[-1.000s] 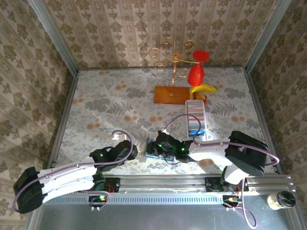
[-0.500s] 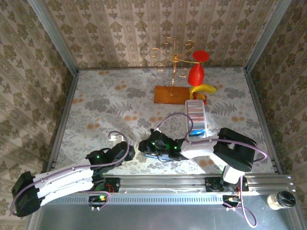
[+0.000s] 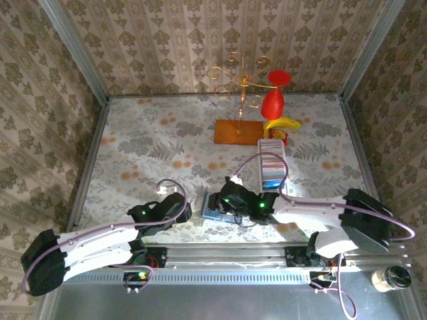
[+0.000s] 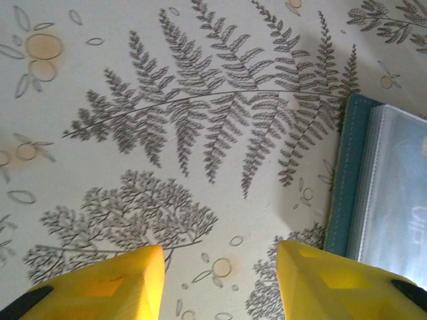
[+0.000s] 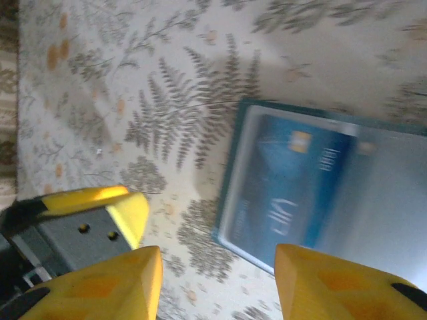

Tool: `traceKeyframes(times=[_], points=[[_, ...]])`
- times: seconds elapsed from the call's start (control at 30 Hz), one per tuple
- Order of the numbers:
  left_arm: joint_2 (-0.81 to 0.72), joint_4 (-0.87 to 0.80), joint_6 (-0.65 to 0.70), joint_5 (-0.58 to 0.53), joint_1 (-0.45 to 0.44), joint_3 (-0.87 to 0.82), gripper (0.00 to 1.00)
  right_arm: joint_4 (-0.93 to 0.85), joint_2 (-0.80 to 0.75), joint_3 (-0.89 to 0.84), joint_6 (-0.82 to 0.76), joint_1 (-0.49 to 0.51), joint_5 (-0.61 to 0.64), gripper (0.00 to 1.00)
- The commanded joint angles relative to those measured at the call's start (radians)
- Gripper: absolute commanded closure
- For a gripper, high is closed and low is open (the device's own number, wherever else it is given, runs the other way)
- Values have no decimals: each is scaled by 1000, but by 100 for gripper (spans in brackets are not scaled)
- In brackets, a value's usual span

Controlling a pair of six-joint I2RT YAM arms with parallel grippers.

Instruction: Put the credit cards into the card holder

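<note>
the left gripper [image 4: 220, 280] and right gripper [image 5: 217, 280] are both spread and empty over the table [image 4: 167, 100], with the open card holder [image 5: 380, 193], a blue card [image 5: 293, 180] in its sleeve, lying just ahead and right of each.

Reaching low with the white left arm, yellow-fingered left gripper [image 4: 219, 257] spread wide and empty just left of the flat teal book-like card holder [image 4: 343, 180]. Hovering above that holder with the right gripper [image 5: 219, 257], yellow fingers likewise parted, nothing between.
</note>
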Motion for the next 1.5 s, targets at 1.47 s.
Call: traceKeyframes(times=[1.47], points=[[321, 338, 119, 301, 39, 56, 66, -142, 35, -50, 44, -14, 58, 52]])
